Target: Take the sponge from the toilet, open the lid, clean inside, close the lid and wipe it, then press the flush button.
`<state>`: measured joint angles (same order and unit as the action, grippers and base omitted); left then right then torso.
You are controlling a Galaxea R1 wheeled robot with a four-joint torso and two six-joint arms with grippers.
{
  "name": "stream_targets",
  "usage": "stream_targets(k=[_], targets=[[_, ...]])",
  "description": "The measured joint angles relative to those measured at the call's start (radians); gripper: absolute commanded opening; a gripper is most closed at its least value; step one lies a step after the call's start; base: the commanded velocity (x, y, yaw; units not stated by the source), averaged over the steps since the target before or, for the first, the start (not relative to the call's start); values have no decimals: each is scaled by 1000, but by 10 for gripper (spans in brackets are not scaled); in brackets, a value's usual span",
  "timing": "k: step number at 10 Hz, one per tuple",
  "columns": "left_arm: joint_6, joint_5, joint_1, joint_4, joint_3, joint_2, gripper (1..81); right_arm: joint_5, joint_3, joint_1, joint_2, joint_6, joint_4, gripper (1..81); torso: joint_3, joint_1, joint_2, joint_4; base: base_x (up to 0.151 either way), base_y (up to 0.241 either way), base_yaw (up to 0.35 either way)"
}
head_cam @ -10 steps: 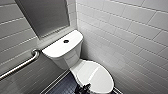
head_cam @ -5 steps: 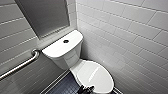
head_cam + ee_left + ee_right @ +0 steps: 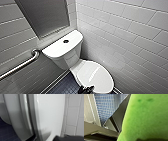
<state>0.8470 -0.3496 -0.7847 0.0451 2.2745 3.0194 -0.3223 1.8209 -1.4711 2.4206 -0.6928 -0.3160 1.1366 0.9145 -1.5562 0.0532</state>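
The sponge [image 3: 144, 119] is sitting bright green and very close in front of the right wrist camera, with the small-tiled blue floor [image 3: 107, 105] showing beyond it. The right gripper [image 3: 146, 139] is showing as no more than a dark sliver at the sponge's edge. It is evidently grasping the sponge, though its fingers are too hidden to make out.

In the head view the toilet [image 3: 67, 57] is standing in the corner of a white-tiled room, with its lid [image 3: 93, 75] lying shut over the bowl. The tank is sitting at 10 o'clock from the lid, and the flush button [image 3: 66, 41] is showing as a dark dot in the middle of the tank top. A metal grab bar [image 3: 20, 65] is running along the wall at 9 o'clock from the tank. A grey panel [image 3: 43, 17] is hanging on the wall at 12 o'clock from it. A dark part of the robot [image 3: 86, 90] is hovering at 6 o'clock of the lid, just beside its front rim; I cannot tell which arm it belongs to.

In the left wrist view the lid's rim and the bowl under it are looming close, with the wall tiles [image 3: 75, 112] lying beyond. The left gripper [image 3: 70, 138] is showing as a dark blur near the lid, and its jaws are wide open.
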Motion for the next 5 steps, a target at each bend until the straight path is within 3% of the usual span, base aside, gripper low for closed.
stream_targets(k=[2, 5], targets=[[59, -20, -3, 18, 17, 4, 811, 0, 0, 0, 1, 0, 0, 10, 0, 0, 0, 0, 0, 0, 0], [67, 0, 4, 27, -28, -16, 811, -1, 0, 1, 1, 0, 0, 10, 0, 0, 0, 0, 0, 0, 0]])
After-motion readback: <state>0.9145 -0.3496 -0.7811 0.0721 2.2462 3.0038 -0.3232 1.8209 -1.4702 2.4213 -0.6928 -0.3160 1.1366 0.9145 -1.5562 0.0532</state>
